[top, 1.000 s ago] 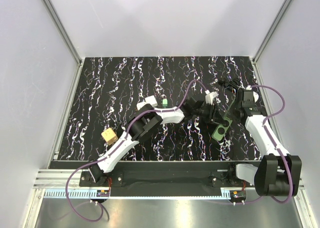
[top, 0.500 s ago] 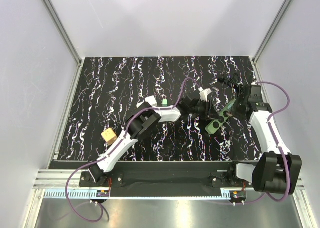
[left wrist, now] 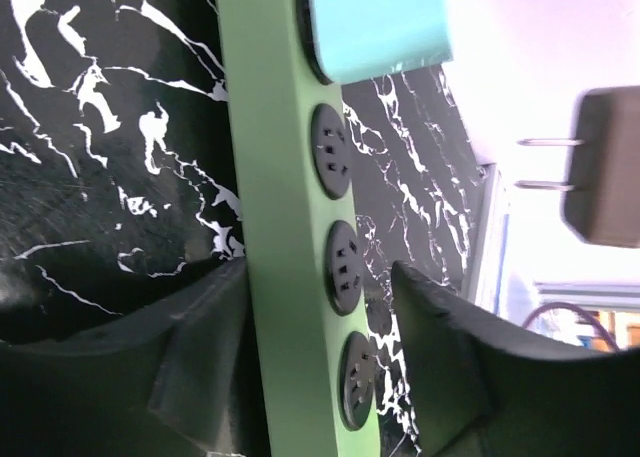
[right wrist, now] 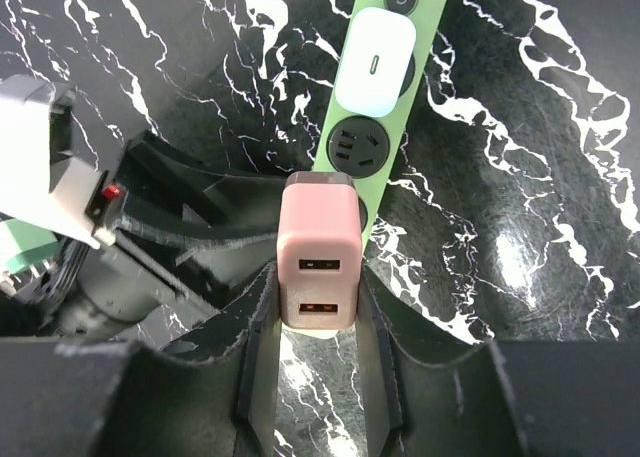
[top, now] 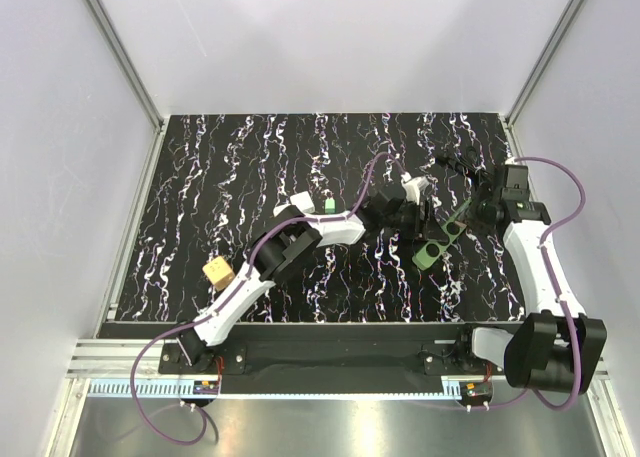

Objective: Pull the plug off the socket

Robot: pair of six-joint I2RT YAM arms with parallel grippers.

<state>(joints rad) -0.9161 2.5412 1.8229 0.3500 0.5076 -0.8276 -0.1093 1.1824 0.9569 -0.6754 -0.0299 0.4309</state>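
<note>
The left tool (left wrist: 318,282) straddles the socket (top: 440,242), one finger to each side of the green strip. The left wrist view shows a gap between the strip and one finger, so I read this tool as released: set around the strip, not pinching it. As far as the top view tells, the socket lies slantwise on the bench (top: 200,177), toward the right edge and about midway between the near and far edges.

The plug (right wrist: 318,252), a pink two-port charger, is clenched at its flanks by the right tool (right wrist: 318,277). From the left wrist, its two prongs (left wrist: 545,164) hang in open air, apart from the row of outlets, so the pull itself looks done. From the right wrist, the plug hovers over the strip and hides one outlet.

What is left, by my reckoning, is to carry the plug clear and set it on bare bench. That calls for a lift away from the strip without raking the prongs over it. The left tool would need to draw off without nudging the socket.

Around:
- A tan block (top: 219,272) sits toward the near left corner, beside the left arm.
- A small green piece (top: 328,206) lies mid-bench by that arm.
- A white adapter (right wrist: 375,57) is seated in the socket just beyond the plug, so it would be in the way if the plug travelled along the strip.
- A dark cord-like thing (top: 455,164) lies toward the far right corner, too small to make out.
</note>
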